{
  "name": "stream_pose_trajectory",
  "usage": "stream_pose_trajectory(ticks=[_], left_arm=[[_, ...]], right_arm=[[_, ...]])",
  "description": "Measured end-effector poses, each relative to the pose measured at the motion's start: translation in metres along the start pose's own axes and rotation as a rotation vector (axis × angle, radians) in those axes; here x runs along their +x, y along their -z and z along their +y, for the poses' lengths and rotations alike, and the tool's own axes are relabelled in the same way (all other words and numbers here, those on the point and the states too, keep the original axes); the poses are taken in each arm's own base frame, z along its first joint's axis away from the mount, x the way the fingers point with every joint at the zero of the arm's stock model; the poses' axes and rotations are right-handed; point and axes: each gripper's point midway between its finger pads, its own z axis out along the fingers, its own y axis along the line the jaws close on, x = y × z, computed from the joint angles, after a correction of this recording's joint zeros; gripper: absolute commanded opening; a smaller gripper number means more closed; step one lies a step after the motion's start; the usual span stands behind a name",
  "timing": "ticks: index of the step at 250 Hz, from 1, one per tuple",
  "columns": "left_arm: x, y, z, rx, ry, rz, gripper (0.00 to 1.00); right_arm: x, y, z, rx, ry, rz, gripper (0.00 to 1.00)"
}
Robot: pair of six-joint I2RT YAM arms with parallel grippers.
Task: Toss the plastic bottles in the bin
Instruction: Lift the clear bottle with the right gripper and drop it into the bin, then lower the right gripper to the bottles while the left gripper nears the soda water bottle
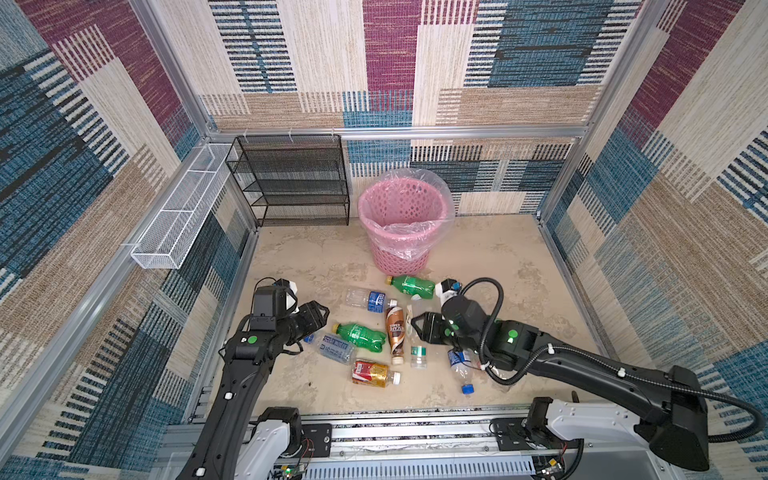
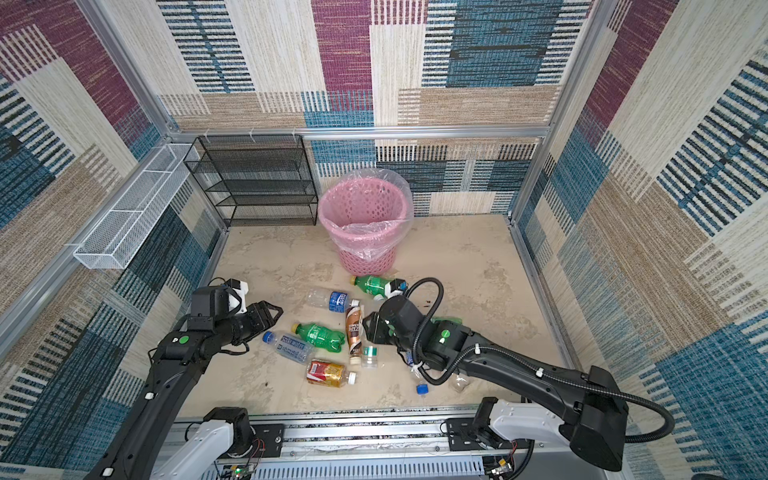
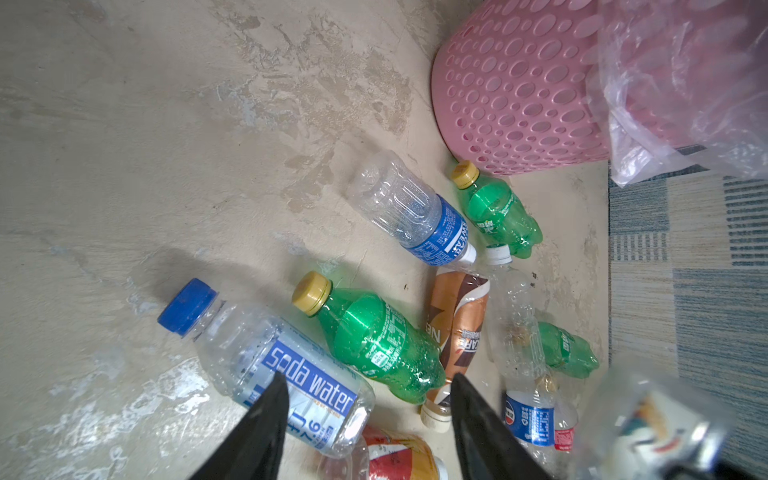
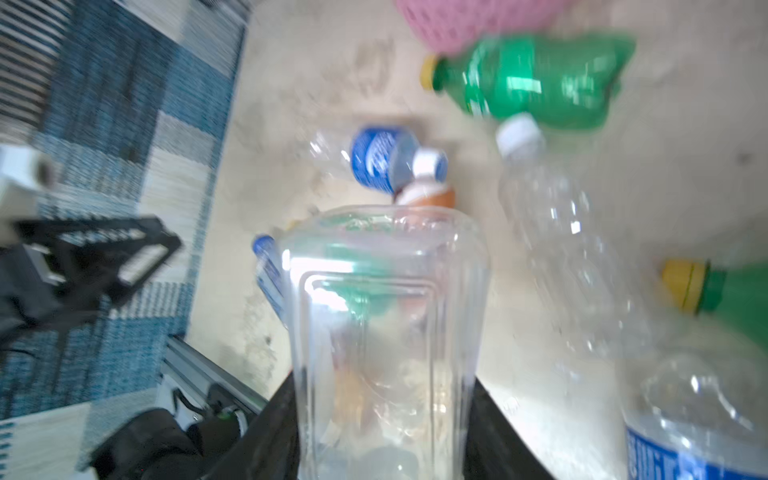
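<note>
Bottle in the right fingers, bin almost straight back beyond the pile

Right fingers are closed on a clear bottle; in the blurred right wrist view its length runs outward past their tips. In a top view they point across the middle of the desk, so the pink bin stands farther back, well apart from the grip, with a green bottle lying between. Its rim sits high above the lying bottles, so the carry likely has to rise before it goes back. Left fingers stand apart, empty, over the soda water bottle.
</note>
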Motion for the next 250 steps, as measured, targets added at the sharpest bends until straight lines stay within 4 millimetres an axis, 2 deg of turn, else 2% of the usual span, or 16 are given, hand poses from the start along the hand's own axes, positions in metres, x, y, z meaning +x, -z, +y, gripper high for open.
stream_pose_trajectory(ticks=[7, 17, 26, 27, 36, 50, 57, 66, 80, 94, 115, 140, 162, 210, 225, 250], left_arm=[[-0.001, 0.001, -0.002, 0.004, -0.001, -0.003, 0.63], [-0.003, 0.002, -0.004, 0.009, -0.004, -0.010, 0.63], [-0.005, 0.003, -0.005, 0.012, -0.004, -0.014, 0.63], [-0.005, 0.004, -0.005, 0.013, -0.003, -0.015, 0.63], [-0.008, 0.005, -0.007, 0.016, -0.005, -0.021, 0.63], [-0.013, 0.009, -0.012, 0.024, -0.010, -0.032, 0.63], [-0.015, 0.011, -0.015, 0.028, -0.013, -0.039, 0.63], [-0.019, 0.014, -0.018, 0.035, -0.017, -0.049, 0.63], [-0.023, 0.019, -0.022, 0.045, -0.023, -0.065, 0.63], [-0.023, 0.023, -0.024, 0.051, -0.027, -0.075, 0.63], [-0.022, 0.029, -0.026, 0.060, -0.033, -0.091, 0.63], [-0.019, 0.029, -0.023, 0.058, -0.032, -0.093, 0.63], [-0.018, 0.026, -0.022, 0.052, -0.026, -0.081, 0.63], [-0.012, 0.021, -0.018, 0.047, -0.012, -0.059, 0.63], [-0.012, 0.021, -0.018, 0.047, -0.012, -0.059, 0.63], [-0.011, 0.020, -0.017, 0.045, -0.011, -0.057, 0.63]], right_arm=[[-0.022, 0.005, 0.010, -0.017, 0.012, -0.051, 0.46], [-0.071, 0.018, 0.034, -0.057, 0.035, -0.164, 0.51], [-0.111, 0.031, 0.055, -0.083, 0.065, -0.254, 0.60], [-0.120, 0.035, 0.060, -0.091, 0.070, -0.277, 0.62], [-0.163, 0.052, 0.087, -0.133, 0.097, -0.387, 0.74], [-0.227, 0.085, 0.126, -0.201, 0.133, -0.567, 0.85], [-0.250, 0.099, 0.139, -0.227, 0.146, -0.632, 0.89], [-0.279, 0.114, 0.153, -0.248, 0.171, -0.712, 1.00], [-0.304, 0.124, 0.161, -0.247, 0.184, -0.777, 0.99], [-0.304, 0.119, 0.157, -0.218, 0.211, -0.764, 0.99], [-0.284, 0.108, 0.144, -0.180, 0.247, -0.698, 0.99], [-0.267, 0.113, 0.122, -0.127, 0.255, -0.663, 1.00], [-0.251, 0.113, 0.099, -0.074, 0.247, -0.642, 0.97], [-0.214, 0.067, 0.041, 0.047, 0.208, -0.497, 0.97], [-0.206, 0.060, 0.031, 0.063, 0.194, -0.471, 0.97], [-0.196, 0.051, 0.027, 0.051, 0.184, -0.437, 0.95]])
